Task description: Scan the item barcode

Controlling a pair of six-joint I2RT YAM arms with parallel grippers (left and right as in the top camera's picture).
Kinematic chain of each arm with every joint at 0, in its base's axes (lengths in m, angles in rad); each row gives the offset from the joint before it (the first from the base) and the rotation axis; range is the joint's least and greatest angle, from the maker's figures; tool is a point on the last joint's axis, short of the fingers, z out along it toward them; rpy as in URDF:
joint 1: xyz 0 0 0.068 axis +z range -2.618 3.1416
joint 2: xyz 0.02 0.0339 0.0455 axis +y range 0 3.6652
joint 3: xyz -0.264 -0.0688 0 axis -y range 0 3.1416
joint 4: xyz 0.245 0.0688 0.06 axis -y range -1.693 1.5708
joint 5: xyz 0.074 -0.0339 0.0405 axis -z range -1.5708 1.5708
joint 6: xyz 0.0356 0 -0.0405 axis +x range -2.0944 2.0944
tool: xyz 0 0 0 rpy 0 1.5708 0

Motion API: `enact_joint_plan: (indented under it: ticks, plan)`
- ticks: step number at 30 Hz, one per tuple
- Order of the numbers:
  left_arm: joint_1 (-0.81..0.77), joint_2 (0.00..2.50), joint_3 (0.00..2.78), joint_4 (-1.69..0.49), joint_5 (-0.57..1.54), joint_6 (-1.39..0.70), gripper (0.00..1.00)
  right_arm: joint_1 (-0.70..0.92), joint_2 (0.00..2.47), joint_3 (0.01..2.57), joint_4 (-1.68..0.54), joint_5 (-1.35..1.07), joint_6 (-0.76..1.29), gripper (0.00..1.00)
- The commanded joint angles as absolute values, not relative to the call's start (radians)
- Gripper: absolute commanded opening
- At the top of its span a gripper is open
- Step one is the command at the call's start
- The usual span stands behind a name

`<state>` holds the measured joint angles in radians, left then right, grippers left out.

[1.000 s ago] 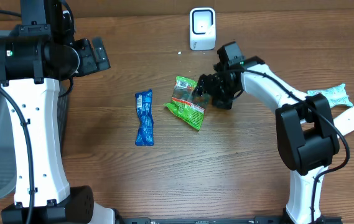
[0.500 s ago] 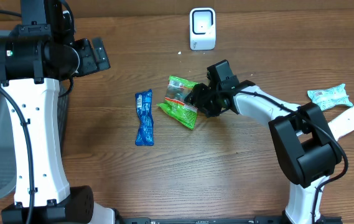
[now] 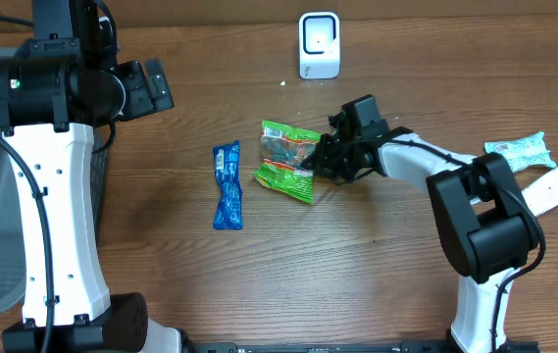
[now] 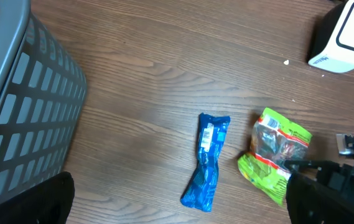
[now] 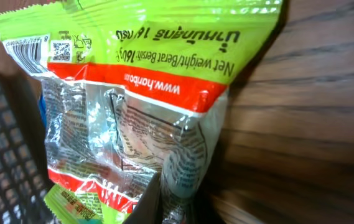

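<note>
- The right gripper [image 3: 324, 157], wide open a second ago, has clenched on the right-hand edge of the green snack packet [image 3: 288, 157], just right of the frame's centre in the overhead view.
- During that second the arm pushed in toward the packet and nudged it slightly left, then drew back a little while closing on the edge.
- In the right wrist view the packet fills the frame, its foil crumpled where it is held. A barcode [image 5: 24, 53] shows at the upper left corner of that view.
- I cannot tell whether the packet has left the counter [image 3: 357, 265]; from overhead it seems to lie flat.
- The left gripper [image 3: 143, 88] has not moved: it hangs released and empty at the upper left.
- The blue packet [image 3: 228, 184] at centre-left and the pale teal packet [image 3: 519, 150] at the far right lie where they did.
- With the grasp made, the likely next step is opening and gripping the packet again, before presenting its barcode to the white scanner [image 3: 319, 44] at top centre. A thin edge pinch could let it sag or slip.
</note>
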<state>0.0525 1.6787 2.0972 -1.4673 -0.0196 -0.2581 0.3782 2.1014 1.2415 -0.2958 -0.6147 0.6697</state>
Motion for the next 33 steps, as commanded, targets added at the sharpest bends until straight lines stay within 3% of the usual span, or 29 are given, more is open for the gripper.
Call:
enact_joint_plan:
  ticks: [1, 7, 9, 10, 13, 21, 24, 30, 33]
  plan:
    - [0.046, 1.676, 2.115, -1.465, -0.026, -0.247, 1.0, 0.317, 2.127, 1.242, -0.313, -0.75, 0.483, 0.04]
    - [0.045, 1.676, 2.116, -1.465, -0.026, -0.247, 1.0, 0.257, 2.127, 1.245, -0.34, -0.832, 0.362, 0.04]
    - [0.045, 1.676, 2.116, -1.466, -0.026, -0.247, 1.0, 0.255, 2.127, 1.245, -0.341, -0.828, 0.362, 0.52]
    - [0.045, 1.676, 2.116, -1.465, -0.026, -0.247, 1.0, 0.255, 2.127, 1.245, -0.342, -0.813, 0.363, 0.64]
    - [0.045, 1.676, 2.115, -1.465, -0.026, -0.247, 1.0, 0.272, 2.128, 1.245, -0.348, -0.728, 0.395, 0.7]
    - [0.045, 1.676, 2.115, -1.465, -0.026, -0.247, 1.0, 0.387, 2.161, 1.24, -0.313, -0.468, 0.604, 0.7]
    - [0.045, 1.676, 2.116, -1.465, -0.026, -0.247, 1.0, 0.425, 2.168, 1.229, -0.311, -0.377, 0.656, 0.62]
    - [0.045, 1.676, 2.116, -1.465, -0.026, -0.247, 1.0, 0.433, 2.17, 1.229, -0.316, -0.36, 0.656, 0.19]
    - [0.045, 1.676, 2.115, -1.465, -0.026, -0.247, 1.0, 0.432, 2.169, 1.233, -0.315, -0.379, 0.655, 0.04]
